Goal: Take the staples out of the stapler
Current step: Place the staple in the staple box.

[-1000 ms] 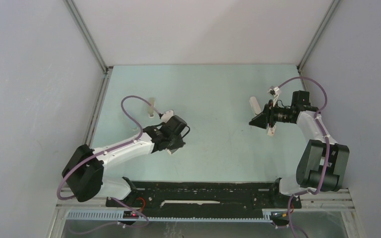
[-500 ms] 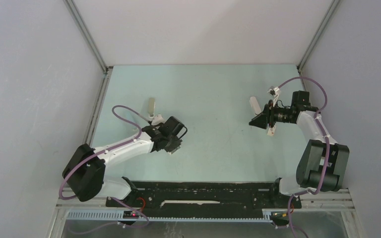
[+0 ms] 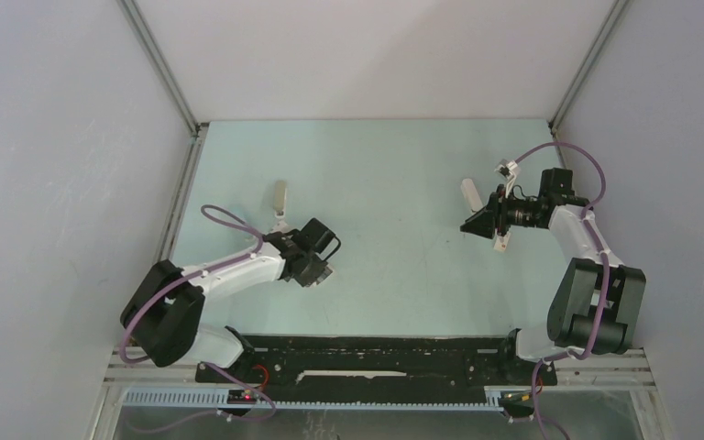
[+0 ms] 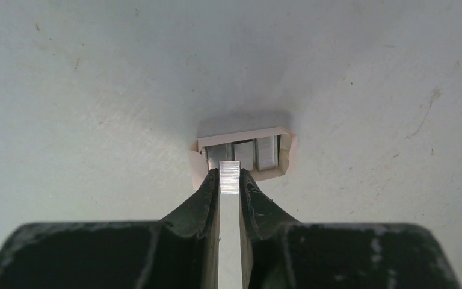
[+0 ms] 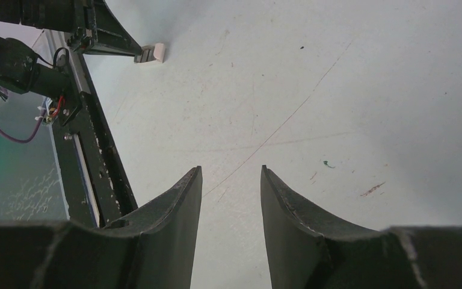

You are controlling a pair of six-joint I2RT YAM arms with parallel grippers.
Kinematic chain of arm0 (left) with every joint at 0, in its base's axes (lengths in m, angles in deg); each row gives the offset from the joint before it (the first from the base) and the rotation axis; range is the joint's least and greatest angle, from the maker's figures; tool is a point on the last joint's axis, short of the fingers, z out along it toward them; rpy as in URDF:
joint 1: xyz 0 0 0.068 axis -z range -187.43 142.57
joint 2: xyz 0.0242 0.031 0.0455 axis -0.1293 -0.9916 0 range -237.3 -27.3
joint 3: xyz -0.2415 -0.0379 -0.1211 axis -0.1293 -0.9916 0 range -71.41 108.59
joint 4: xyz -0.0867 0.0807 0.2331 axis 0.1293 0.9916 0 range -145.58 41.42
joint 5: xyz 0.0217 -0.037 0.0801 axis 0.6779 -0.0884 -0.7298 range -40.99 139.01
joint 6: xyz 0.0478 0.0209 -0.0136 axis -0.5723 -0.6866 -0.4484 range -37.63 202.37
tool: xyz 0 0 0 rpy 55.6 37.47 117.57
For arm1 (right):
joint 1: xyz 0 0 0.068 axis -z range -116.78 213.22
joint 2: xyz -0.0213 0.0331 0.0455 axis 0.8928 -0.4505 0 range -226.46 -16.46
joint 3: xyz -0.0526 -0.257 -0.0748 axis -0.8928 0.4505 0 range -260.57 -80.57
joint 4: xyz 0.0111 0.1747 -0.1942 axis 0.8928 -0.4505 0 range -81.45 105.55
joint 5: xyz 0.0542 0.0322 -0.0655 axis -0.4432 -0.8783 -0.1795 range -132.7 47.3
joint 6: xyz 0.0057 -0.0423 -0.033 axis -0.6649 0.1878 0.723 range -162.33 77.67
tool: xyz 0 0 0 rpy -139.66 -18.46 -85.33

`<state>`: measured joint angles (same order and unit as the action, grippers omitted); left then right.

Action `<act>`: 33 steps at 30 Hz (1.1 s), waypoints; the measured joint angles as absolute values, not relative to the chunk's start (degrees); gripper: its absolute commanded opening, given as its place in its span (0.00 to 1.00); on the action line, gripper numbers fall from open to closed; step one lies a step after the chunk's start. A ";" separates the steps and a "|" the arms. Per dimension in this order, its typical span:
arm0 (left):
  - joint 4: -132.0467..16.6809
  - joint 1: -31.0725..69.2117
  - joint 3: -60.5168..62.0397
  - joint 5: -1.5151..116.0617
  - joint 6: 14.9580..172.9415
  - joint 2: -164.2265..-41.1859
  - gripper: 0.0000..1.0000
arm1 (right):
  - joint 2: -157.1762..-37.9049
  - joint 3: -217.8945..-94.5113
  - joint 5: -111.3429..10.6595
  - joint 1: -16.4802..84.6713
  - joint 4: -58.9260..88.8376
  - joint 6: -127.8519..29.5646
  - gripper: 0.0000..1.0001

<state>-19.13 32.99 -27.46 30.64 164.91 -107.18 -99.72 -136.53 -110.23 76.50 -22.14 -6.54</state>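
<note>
**benchbot_fan:** what's the left claw (image 4: 229,173) doing rn?

**yam_watcher:** it's clenching on a thin strip of silvery-grey metal staples (image 4: 229,183), holding it right at a small open whitish card box (image 4: 243,137) that's got more strips lying inside. can't tell if the strip is touching them. all that's happening on the pale green table (image 3: 394,165), over toward its left edge

**benchbot_fan:** and the right claw (image 5: 230,171)?

**yam_watcher:** it's hanging released, fingers apart, nothing between them. the small bright-white oblong plastic stapler (image 3: 469,193) is lying toward the table's right edge, just beside that claw on its far side. a dull beige slim bar (image 3: 279,196) is lying just beyond the left arm
</note>
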 measured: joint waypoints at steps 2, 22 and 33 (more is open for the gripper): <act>-18.98 32.75 -27.46 30.58 164.96 -107.48 0.09 | -99.72 -136.53 -110.36 76.74 -22.29 -6.45 0.49; -21.01 31.16 -27.44 30.75 164.89 -109.91 0.13 | -100.27 -136.53 -110.80 77.37 -22.58 -5.86 0.49; -22.11 30.90 -27.44 31.21 164.56 -110.39 0.27 | -100.27 -136.53 -110.97 77.51 -22.84 -5.42 0.49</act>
